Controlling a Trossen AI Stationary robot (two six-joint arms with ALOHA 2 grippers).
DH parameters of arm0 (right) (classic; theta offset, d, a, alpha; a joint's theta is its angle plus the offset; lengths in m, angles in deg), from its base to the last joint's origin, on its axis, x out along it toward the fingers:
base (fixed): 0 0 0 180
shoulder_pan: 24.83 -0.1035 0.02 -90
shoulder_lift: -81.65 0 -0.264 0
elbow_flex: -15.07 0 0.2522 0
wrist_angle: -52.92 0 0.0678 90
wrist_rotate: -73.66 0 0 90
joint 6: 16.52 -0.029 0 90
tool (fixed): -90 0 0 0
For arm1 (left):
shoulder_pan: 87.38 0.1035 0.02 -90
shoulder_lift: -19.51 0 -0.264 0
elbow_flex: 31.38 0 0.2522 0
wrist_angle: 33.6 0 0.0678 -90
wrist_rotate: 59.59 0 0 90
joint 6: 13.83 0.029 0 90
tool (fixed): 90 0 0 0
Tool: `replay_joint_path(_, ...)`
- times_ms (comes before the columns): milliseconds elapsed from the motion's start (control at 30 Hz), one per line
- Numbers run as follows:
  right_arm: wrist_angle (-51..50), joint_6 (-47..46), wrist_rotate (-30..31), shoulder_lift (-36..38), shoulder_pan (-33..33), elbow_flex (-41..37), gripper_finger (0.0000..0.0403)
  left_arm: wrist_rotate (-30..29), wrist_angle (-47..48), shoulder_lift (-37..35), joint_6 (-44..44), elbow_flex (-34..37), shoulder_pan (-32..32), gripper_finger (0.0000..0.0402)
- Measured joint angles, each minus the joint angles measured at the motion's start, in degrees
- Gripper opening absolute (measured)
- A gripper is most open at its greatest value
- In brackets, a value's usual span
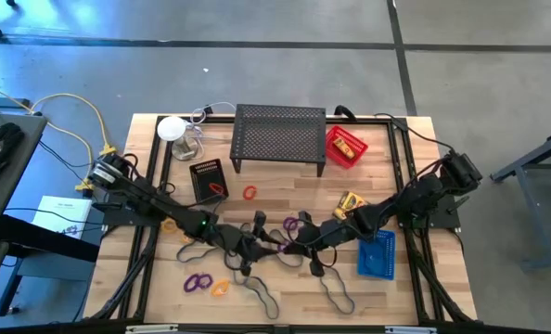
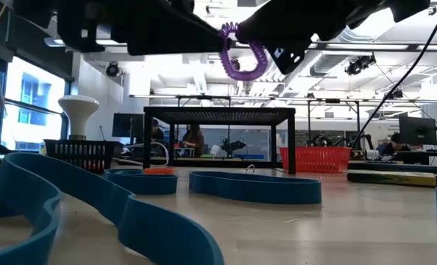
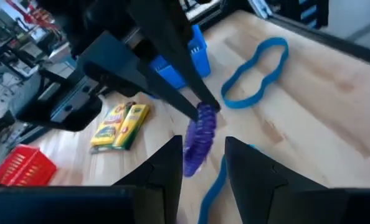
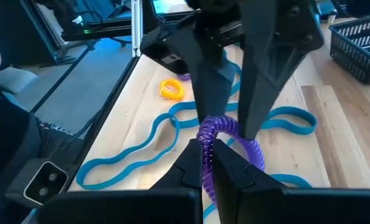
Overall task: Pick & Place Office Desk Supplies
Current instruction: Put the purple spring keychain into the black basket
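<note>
A purple coil ring (image 2: 240, 57) hangs in mid-air over the table's middle, with my right gripper (image 4: 205, 165) shut on it. My left gripper (image 3: 203, 163) comes from the table's left and stands open, its fingers on either side of the ring's lower part (image 3: 194, 155). In the high view the two grippers meet at the ring (image 1: 283, 247). Flat on the wood lie the yellow crayon box (image 1: 350, 204), a blue tray (image 1: 376, 255), a red tray (image 1: 345, 147) and a black tray (image 1: 208, 181). My right gripper pinches the ring's coil at its top (image 3: 205, 113) between its two fingers, coming from the table's right and slanting down. The ring hangs below the fingertips, clear of the table. My left gripper stands around the ring; I cannot tell whether a finger (image 3: 169, 165) touches it.
Several thin blue band loops (image 4: 141, 146) lie scattered under and in front of the grippers. An orange ring (image 1: 249, 193), a second purple ring (image 1: 197, 281) and another orange ring (image 1: 220, 289) lie nearby. A black perforated stand (image 1: 280, 134) and a white-topped glass (image 1: 178, 134) stand at the back.
</note>
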Motion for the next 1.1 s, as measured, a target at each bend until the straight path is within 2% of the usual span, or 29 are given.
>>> replay_joint_path(133,0.0,0.0,0.8,0.0,0.0,0.0,0.0004,3.1,-3.7,0.7,-1.8,0.1,0.4,0.0113)
replay_joint_path(367,0.3,0.1,1.5,0.1,0.0,0.0,0.0004,5.1,-3.2,0.7,-3.7,0.0,1.3,0.0108)
replay_joint_path(567,0.5,0.2,1.3,0.1,0.0,0.0,0.0004,6.1,-1.8,0.7,-2.8,0.0,1.4,0.0081)
replay_joint_path(800,0.5,0.2,0.0,0.1,0.0,0.0,0.0004,5.9,-1.3,0.7,-2.8,0.0,1.4,0.0012)
replay_joint_path(1000,0.6,0.5,0.0,0.1,0.0,0.1,0.0007,5.9,-1.0,0.7,-2.6,0.0,1.3,0.0008)
replay_joint_path(1100,0.5,0.0,0.9,0.1,-0.1,0.1,0.0027,5.5,-0.2,0.7,-4.0,0.0,0.7,0.0007)
